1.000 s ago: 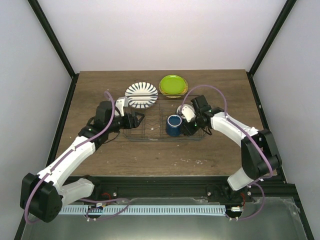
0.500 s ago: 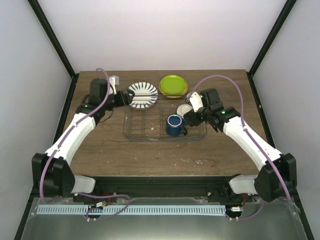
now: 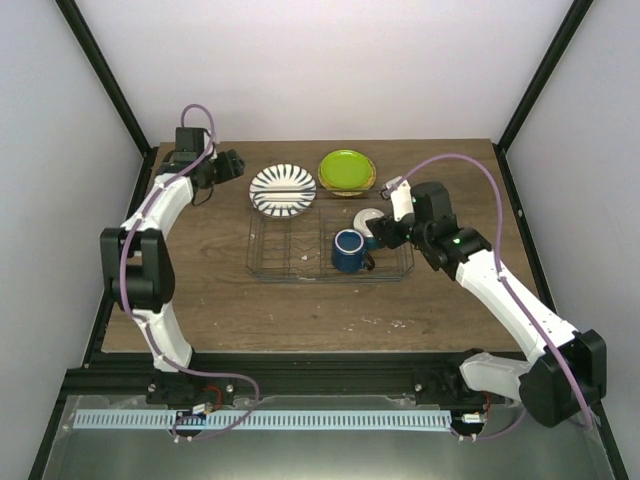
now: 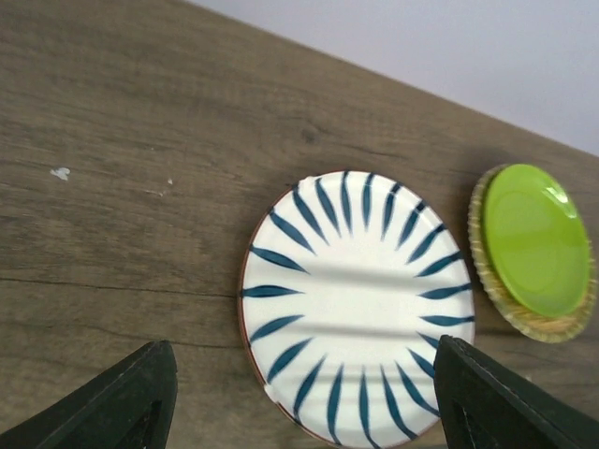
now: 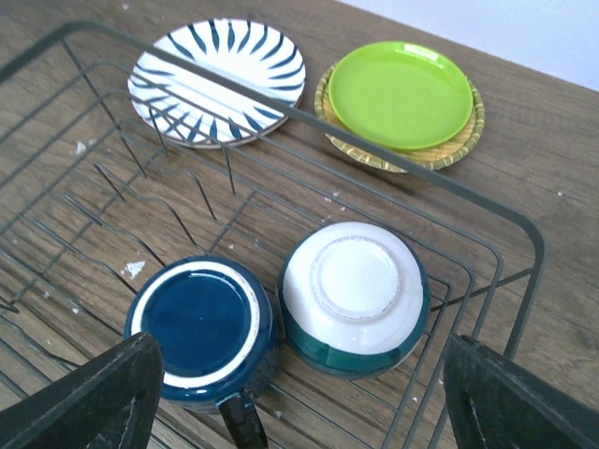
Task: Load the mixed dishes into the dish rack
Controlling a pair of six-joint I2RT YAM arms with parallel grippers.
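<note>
Status: left pincer spread wide, empty, just left of the striped plate, which lies flat on the tabletop at the dish rack far-left rim. The green plate is to its right, also outside. The mug and bowl sit inverted in the rack's right half, with the right pincer wide open and empty over them.

Risks:
- The flat plate offers no lip, so the fingers may shove it into the rack wire or the green plate.
- The glazed rim could slip mid-lift.
- The right arm over the rack may block the drop.
</note>
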